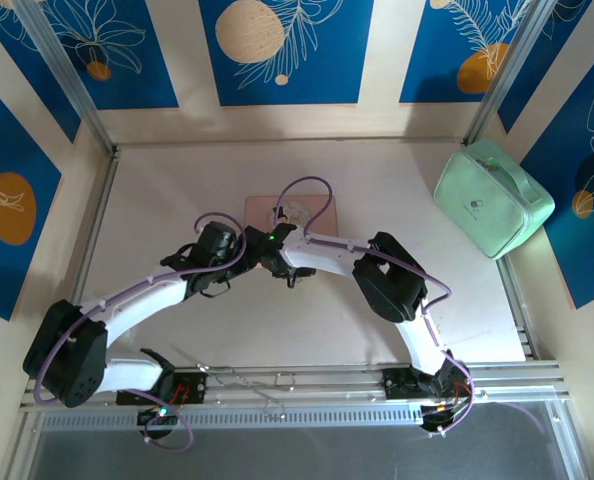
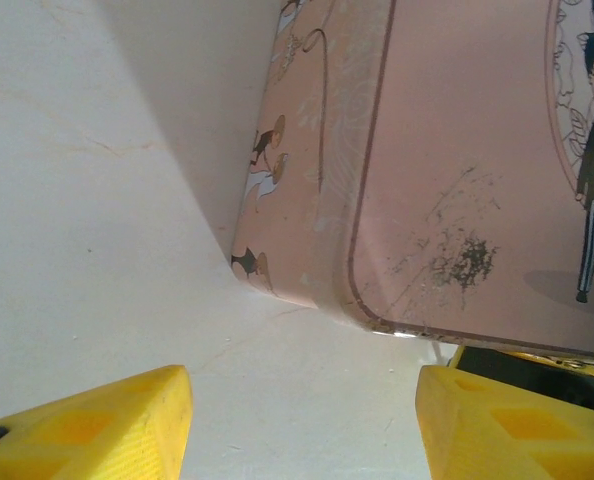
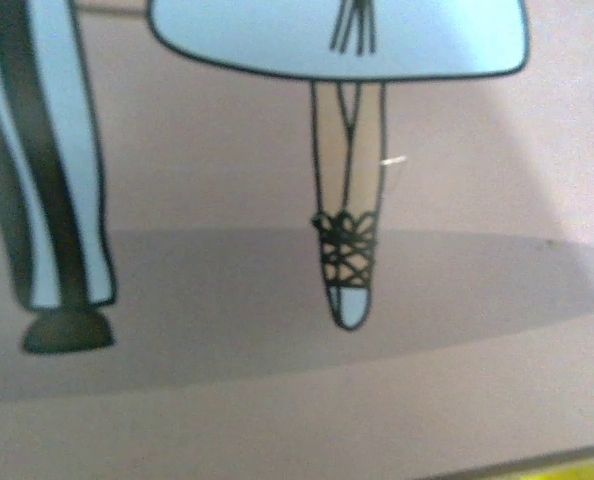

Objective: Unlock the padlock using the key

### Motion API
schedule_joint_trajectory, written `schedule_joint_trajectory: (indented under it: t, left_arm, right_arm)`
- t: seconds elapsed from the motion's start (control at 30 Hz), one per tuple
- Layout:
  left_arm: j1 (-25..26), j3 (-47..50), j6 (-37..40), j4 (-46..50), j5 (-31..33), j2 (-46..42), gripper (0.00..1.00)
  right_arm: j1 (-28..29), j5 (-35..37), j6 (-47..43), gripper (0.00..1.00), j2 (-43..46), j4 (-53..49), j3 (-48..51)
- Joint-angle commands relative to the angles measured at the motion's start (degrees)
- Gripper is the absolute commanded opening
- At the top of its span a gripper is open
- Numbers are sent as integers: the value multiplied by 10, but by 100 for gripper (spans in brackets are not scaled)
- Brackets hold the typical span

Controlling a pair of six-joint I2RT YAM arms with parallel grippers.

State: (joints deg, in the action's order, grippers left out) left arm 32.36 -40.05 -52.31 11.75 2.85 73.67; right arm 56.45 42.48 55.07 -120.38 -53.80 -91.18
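The pink box (image 1: 260,210) lies flat near the middle of the worktop (image 1: 177,190), a little toward its far edge. Both arms bend inward and meet at the near side of the box. The left arm (image 1: 142,295) reaches from the near left corner and the right arm (image 1: 397,285) from the near right corner.

In the left wrist view, the two yellow fingers (image 2: 107,420) of the left jaws stand wide apart, with only bare worktop between them. A rounded corner of the box is just in front of them. The lid of the box has a patch of dark scratches (image 2: 462,262).

The right wrist camera is very close over the lid, above the printed legs of two drawn figures (image 3: 349,260). Whether the right jaws are apart or together I cannot tell. Where the padlock and the key are I also cannot tell, because the two wrists cover the near side of the box.

A mint green case (image 1: 492,197) stands at the far right corner of the worktop, well apart from the box.
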Motion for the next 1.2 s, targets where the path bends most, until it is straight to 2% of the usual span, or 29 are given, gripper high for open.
schedule_joint_trajectory:
  t: [0.0,0.1,0.23,0.4,0.6,0.8,1.03,1.17]
  left_arm:
    - [-3,-2,-3,-14,-11,4,60]
    - [-3,1,-5,-17,-13,5,60]
    - [-3,4,-8,-21,-15,7,59]
    - [-3,6,-8,-22,-15,7,59]
    - [-3,6,-9,-24,-14,9,59]
    - [-3,7,-10,-28,-18,14,58]
    - [-3,9,-9,-27,-17,12,58]
    - [-3,11,-9,-28,-17,13,57]
  right_arm:
    - [18,28,-2,54,-31,-26,-28]
    - [22,33,0,48,-41,-38,-39]
    - [20,27,1,35,-40,-31,-31]
    - [18,20,-5,45,-42,-22,-25]
    - [23,13,-7,45,-34,-8,-9]
    - [16,-36,-67,54,24,123,79]
    - [1,-90,-123,48,103,263,187]
    - [0,-90,-129,43,113,272,201]
